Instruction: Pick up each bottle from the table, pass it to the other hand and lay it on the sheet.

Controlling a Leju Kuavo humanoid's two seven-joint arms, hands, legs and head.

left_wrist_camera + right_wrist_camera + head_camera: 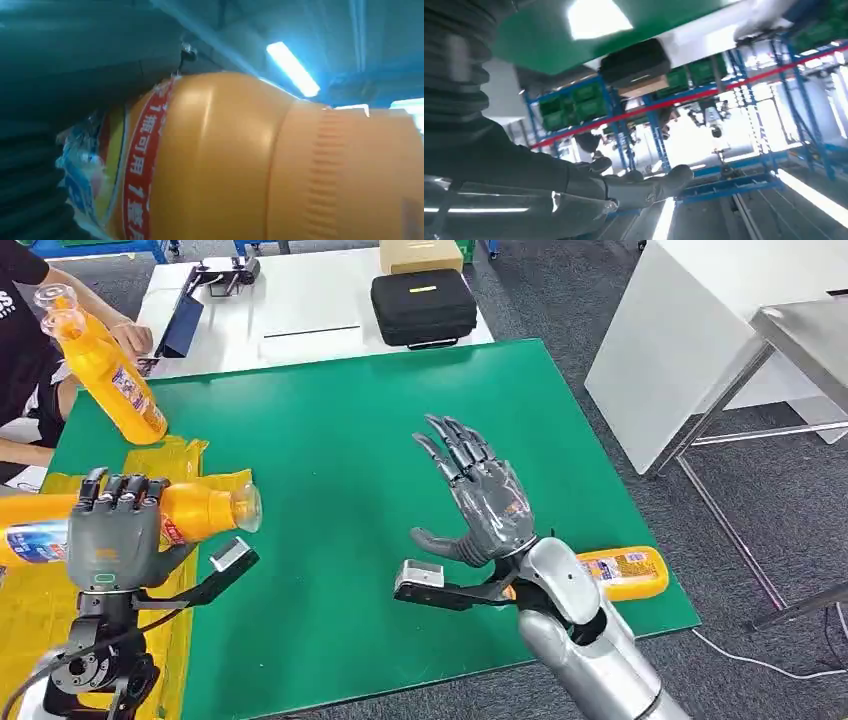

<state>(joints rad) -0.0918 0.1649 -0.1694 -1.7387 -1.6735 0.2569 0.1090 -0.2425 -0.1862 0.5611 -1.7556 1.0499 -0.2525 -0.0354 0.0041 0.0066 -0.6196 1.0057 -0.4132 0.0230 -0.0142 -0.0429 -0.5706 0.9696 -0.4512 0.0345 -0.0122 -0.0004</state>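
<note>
The green surface (340, 500) takes up most of the head view, with a yellow sheet (40, 600) spread over its near left corner. Behind it stands a white table (300, 310) carrying a black case (423, 306) and a cardboard box (420, 254).

The left hand (112, 530) sits over the sheet with its fingers (128, 492) wrapped around an orange bottle (195, 510), held on its side with the cap pointing toward the middle of the surface. The left wrist view shows the same bottle (225, 160) close up, its red and blue label just beside the hand.

The right hand (478, 495) hovers above the middle of the green surface, palm facing away, fingers (455, 450) spread and grasping nothing; the right wrist view shows them released as well.

A second orange bottle (625, 572) lies on its side at the near right edge of the surface, partly behind the right arm. At the far left a person's hand (130, 337) is by two more orange bottles (105, 370), standing upright at the far edge of the sheet; whether they rest there or are being held I cannot tell.

By my reading, the handover is finished and the laying-down is the step in hand. The next move calls for lowering the left hand until the bottle rests flat on the sheet, then loosening the fingers. The round body may roll, so a low release looks wise. After that, the bottle by the right arm looks due for pickup.
</note>
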